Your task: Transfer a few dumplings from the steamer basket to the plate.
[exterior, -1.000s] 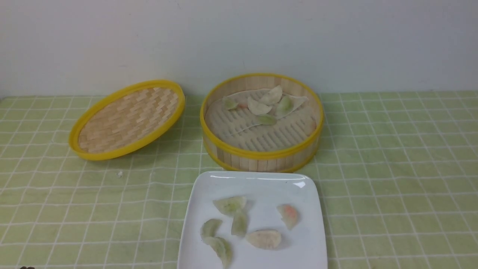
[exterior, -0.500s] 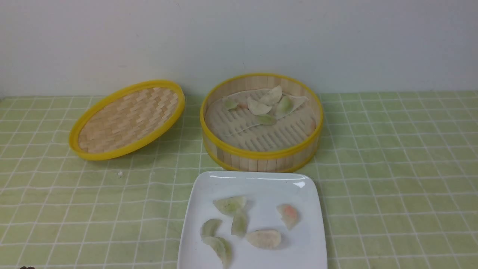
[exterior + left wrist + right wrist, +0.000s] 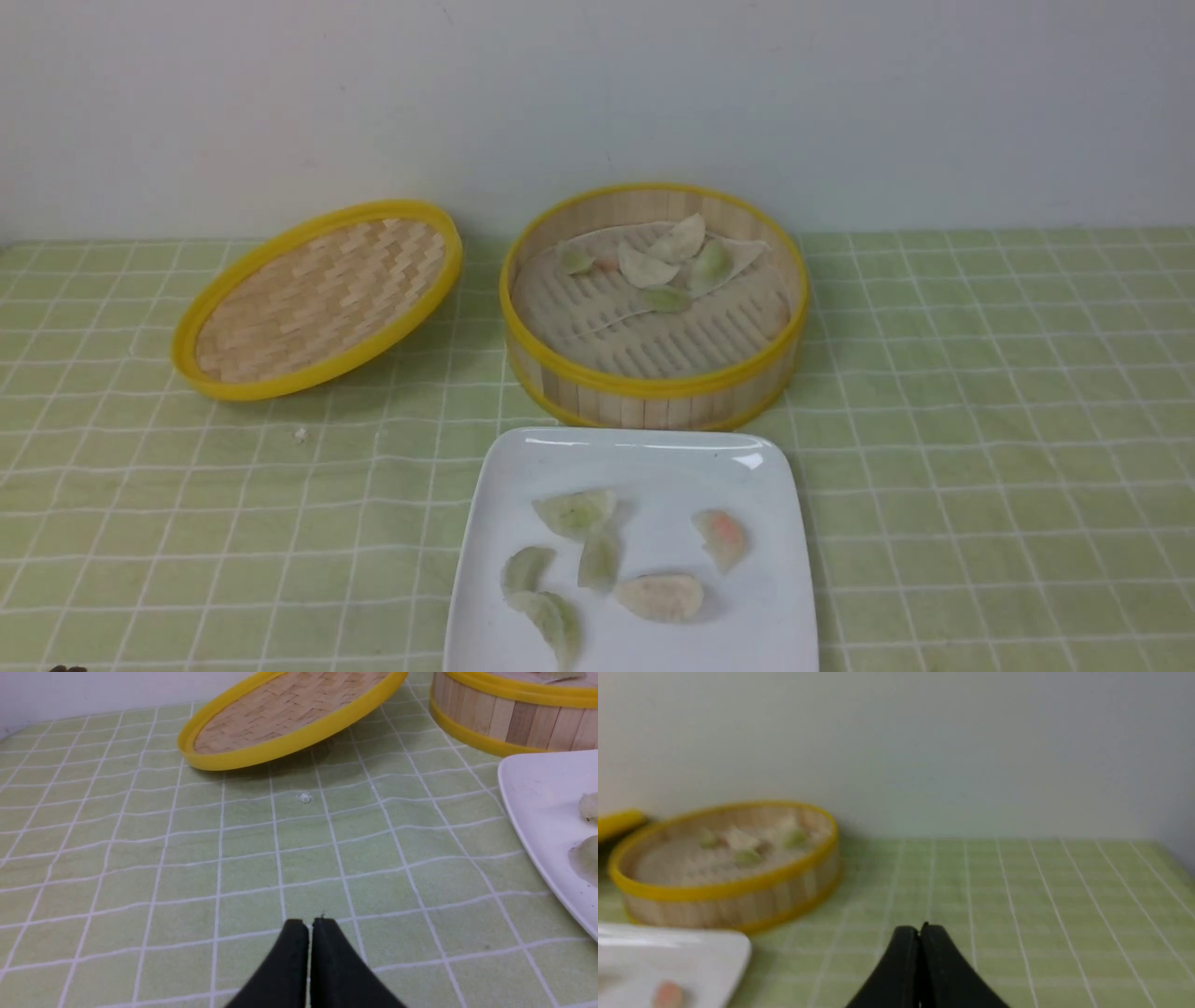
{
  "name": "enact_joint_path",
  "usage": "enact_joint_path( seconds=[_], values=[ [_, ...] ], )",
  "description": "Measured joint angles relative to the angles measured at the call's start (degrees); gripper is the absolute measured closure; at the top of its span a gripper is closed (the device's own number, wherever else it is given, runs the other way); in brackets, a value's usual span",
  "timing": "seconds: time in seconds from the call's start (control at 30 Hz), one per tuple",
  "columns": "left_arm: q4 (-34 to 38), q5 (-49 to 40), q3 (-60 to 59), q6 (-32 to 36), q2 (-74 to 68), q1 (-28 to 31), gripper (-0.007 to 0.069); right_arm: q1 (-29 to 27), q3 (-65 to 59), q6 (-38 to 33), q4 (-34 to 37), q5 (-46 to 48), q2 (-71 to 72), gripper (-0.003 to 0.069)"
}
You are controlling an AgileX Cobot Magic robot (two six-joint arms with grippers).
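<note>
Progress: the transfer is apparently nearing or reaching completion; "a few" is looking satisfied.
Plate (image 3: 637, 457): one, sitting toward the desk's (image 3: 980, 467) front edge, carrying six dumplings (image 3: 661, 597).
Steamer basket (image 3: 653, 385): one, standing near the back edge, holding five distinct dumplings; pinkish patches are leaving the total uncertain.
Lid (image 3: 317, 299): one, leaning toward the back-left corner.
Left fingers (image 3: 309, 926): closing on nothing.
Right fingers (image 3: 920, 932): likewise.

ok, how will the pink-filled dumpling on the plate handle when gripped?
The pink-filled dumpling is probably soft and easily torn, given its thin translucent skin. It may slide on the glossy square plate. Its flattish half-moon shape makes rolling unlikely.
</note>
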State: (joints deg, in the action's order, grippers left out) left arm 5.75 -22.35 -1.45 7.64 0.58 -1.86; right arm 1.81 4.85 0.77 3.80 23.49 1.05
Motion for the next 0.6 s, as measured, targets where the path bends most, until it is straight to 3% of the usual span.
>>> enact_joint_path(
  seconds=[0.13, 0.6],
  values=[
    [0.0, 0.1, 0.0, 0.0, 0.0, 0.1, 0.0631, -3.1, -5.9, 0.0, 0.0, -0.2, -0.1, 0.0673],
    [-0.1, 0.1, 0.0, 0.0, 0.0, 0.1, 0.0631, -3.5, -5.9, -0.4, 0.2, -0.5, -0.1, 0.0673]
  ],
)
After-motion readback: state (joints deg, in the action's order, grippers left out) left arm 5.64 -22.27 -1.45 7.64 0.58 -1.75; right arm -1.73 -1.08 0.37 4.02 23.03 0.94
